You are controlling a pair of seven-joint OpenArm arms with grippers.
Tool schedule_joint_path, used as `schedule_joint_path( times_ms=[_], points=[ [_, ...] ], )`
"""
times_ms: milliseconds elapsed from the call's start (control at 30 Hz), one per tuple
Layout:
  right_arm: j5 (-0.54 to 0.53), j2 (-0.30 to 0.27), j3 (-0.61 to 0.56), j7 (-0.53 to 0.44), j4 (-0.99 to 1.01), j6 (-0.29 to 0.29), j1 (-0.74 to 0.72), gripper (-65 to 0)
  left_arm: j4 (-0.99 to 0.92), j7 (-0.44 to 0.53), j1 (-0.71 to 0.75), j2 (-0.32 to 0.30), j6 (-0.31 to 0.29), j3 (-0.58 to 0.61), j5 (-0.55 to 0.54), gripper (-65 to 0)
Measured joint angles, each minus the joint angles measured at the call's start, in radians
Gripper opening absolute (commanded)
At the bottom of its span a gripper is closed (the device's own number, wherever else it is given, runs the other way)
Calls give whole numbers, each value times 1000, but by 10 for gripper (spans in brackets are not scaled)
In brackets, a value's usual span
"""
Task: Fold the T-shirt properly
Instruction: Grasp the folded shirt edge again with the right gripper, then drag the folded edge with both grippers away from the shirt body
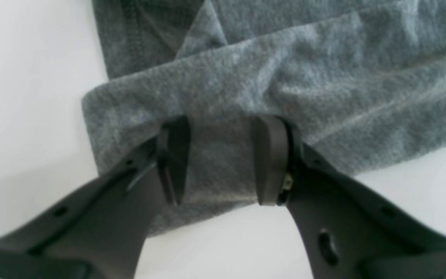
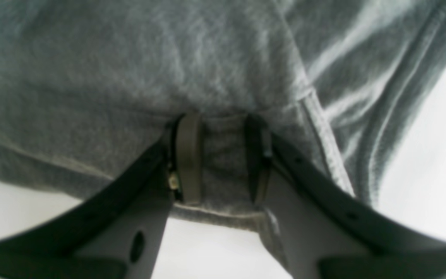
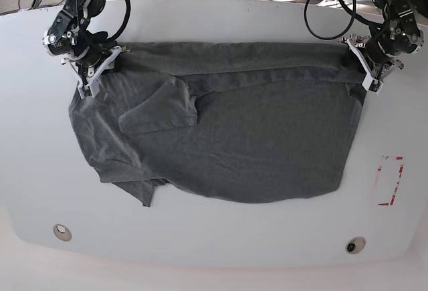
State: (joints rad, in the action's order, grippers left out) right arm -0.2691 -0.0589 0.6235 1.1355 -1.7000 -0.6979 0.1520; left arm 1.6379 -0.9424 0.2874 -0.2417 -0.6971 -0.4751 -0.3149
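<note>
The dark grey T-shirt point(image 3: 254, 137) lies spread across the white table point(image 3: 221, 237), its far edge turned over in a long strip. One sleeve is folded onto the body. My right gripper point(image 3: 89, 82) is at the shirt's far left corner. In its wrist view the right gripper point(image 2: 217, 118) has its fingers drawn in on a gathered bit of T-shirt point(image 2: 130, 69) by the hem. My left gripper point(image 3: 370, 77) is at the far right corner. There the left gripper point(image 1: 219, 124) is part shut, pinching the folded T-shirt point(image 1: 285, 69) edge between its fingers.
A red-outlined marking point(image 3: 389, 180) is on the table at the right, beyond the shirt. Two round metal fittings point(image 3: 61, 231) point(image 3: 355, 245) sit near the front edge. Cables and stands crowd the back behind the table.
</note>
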Motion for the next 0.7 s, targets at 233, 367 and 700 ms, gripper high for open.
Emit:
schedule_joint_path(
  times_ms=[233, 367, 700],
  points=[
    [-25, -48, -4, -40, 19, 1, 35, -472, 4, 19, 47, 2, -8, -44, -26, -406],
    [-35, -87, -10, -48, 19, -3, 68, -472, 5, 22, 69, 2, -11, -72, -39, -406],
    [-54, -144, -10, -64, 12, -3, 140, -472, 16, 29, 122, 2, -15, -117, -56, -406]
  ],
)
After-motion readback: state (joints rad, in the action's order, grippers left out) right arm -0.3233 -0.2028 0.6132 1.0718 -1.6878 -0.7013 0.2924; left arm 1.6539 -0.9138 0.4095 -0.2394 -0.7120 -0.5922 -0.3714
